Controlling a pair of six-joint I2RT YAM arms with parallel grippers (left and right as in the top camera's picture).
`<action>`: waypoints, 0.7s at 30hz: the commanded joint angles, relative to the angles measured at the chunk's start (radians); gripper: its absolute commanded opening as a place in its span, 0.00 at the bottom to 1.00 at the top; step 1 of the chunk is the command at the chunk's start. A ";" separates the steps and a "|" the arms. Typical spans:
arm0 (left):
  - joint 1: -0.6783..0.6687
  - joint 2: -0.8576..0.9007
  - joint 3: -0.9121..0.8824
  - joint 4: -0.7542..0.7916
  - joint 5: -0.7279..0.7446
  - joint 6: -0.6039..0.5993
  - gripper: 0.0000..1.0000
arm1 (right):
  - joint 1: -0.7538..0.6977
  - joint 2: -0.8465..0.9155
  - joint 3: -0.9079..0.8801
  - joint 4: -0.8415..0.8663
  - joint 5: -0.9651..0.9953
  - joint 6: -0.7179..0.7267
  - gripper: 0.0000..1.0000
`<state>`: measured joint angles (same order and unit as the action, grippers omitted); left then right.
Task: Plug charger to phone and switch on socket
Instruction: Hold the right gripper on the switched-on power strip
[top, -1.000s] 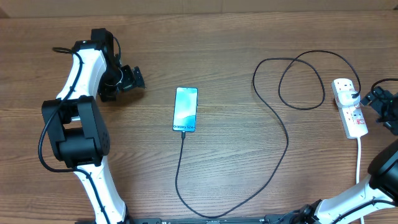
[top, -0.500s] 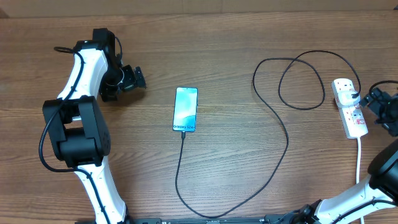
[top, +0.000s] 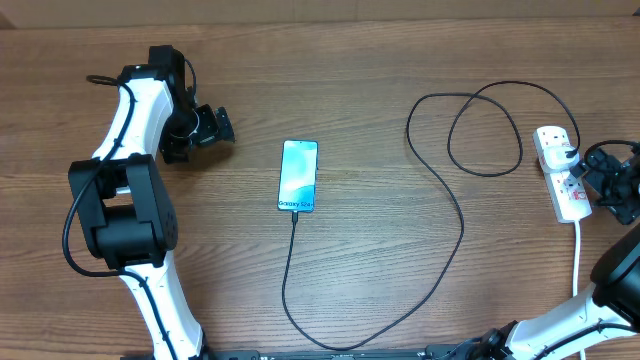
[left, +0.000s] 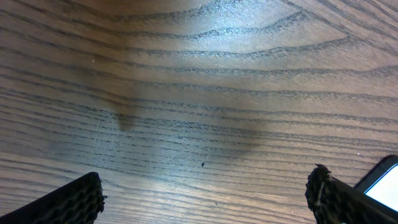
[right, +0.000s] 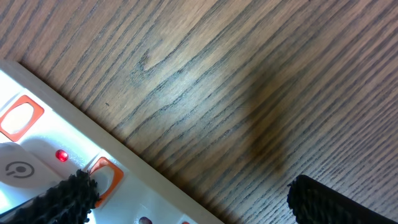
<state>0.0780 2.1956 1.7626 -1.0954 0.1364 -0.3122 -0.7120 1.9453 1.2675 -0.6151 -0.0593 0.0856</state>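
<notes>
The phone (top: 298, 175) lies mid-table with its blue screen lit; a corner shows in the left wrist view (left: 382, 180). The charger cable (top: 440, 190) runs from the phone's near end, loops wide to the right, and ends at a white plug in the socket (top: 562, 187), a white power strip at the right. My right gripper (top: 590, 178) is open, one finger over the socket's edge near an orange-rimmed switch (right: 107, 177); a small red light (right: 61, 155) glows on the strip. My left gripper (top: 215, 127) is open and empty above bare wood, far left of the phone.
The socket's white lead (top: 578, 255) runs toward the front edge. The wooden table (top: 380, 60) fills all views. Both arm bases stand at the front edge.
My right gripper has shifted slightly left, closer over the socket. The left arm, phone and cable have not moved.
</notes>
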 joint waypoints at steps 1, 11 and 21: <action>-0.009 0.008 0.020 0.001 -0.013 -0.010 1.00 | 0.002 -0.011 -0.021 -0.029 0.000 -0.040 1.00; -0.009 0.008 0.020 0.002 -0.013 -0.010 1.00 | -0.038 -0.131 0.074 -0.127 -0.067 -0.068 1.00; -0.009 0.008 0.019 0.012 -0.014 -0.010 1.00 | -0.002 -0.130 0.074 -0.268 -0.203 -0.225 1.00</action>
<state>0.0784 2.1956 1.7626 -1.0840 0.1368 -0.3122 -0.7250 1.8332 1.3258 -0.8734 -0.2405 -0.0971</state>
